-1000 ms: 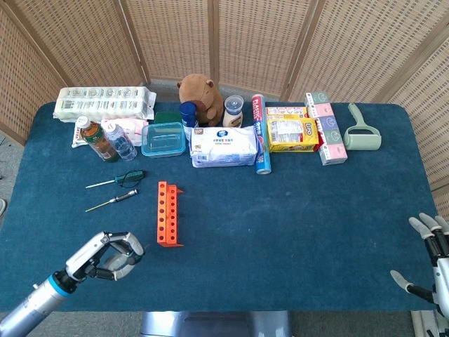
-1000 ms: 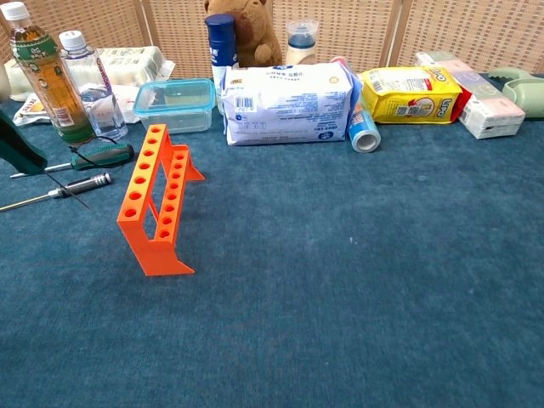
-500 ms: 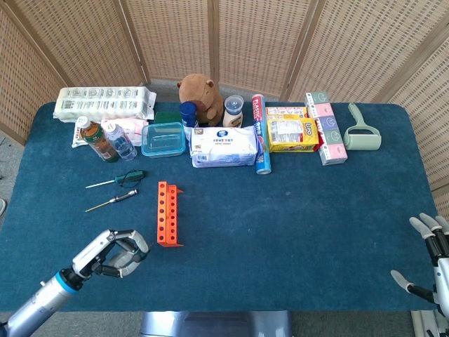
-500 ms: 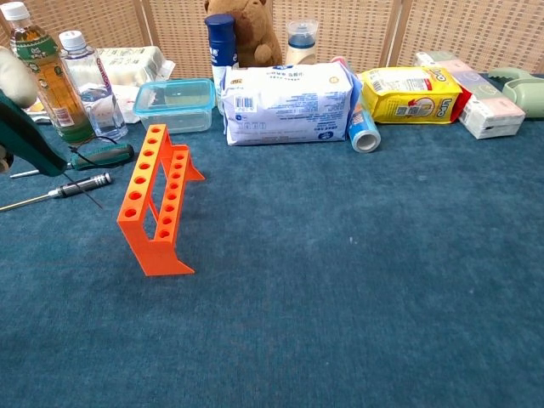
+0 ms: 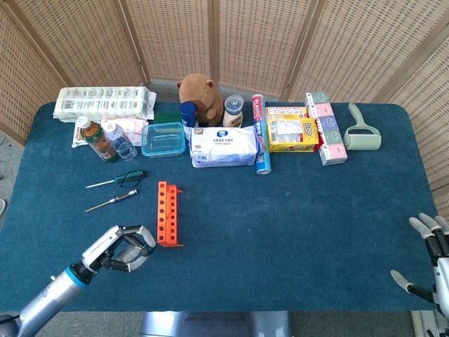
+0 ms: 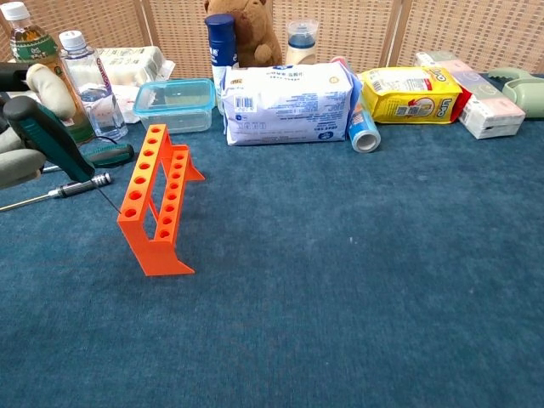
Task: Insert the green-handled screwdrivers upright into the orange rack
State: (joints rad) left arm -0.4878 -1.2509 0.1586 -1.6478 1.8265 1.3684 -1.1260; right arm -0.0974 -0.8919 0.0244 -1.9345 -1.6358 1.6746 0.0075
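Observation:
The orange rack (image 5: pixel 167 213) (image 6: pixel 158 202) stands on the blue table, its holes empty. My left hand (image 5: pixel 118 248) (image 6: pixel 24 127) grips a green-handled screwdriver (image 6: pixel 53 138), tilted with its thin tip pointing down-right, close to the rack's near left end. A second green-handled screwdriver (image 5: pixel 128 177) (image 6: pixel 104 155) lies flat on the cloth left of the rack. Near the table's front right corner, my right hand (image 5: pixel 429 261) has its fingers spread and holds nothing; the chest view does not show it.
A dark-handled slim screwdriver (image 5: pixel 114 201) (image 6: pixel 75 186) lies beside the green one. Bottles (image 6: pixel 83 85), a clear lidded box (image 5: pixel 163 139), a wipes pack (image 5: pixel 224 146), a plush toy (image 5: pixel 199 95) and boxes (image 5: pixel 327 128) line the back of the table.
My left hand has moved right toward the rack's near end, carrying the green-handled screwdriver further into the chest view. The right hand has stayed still.

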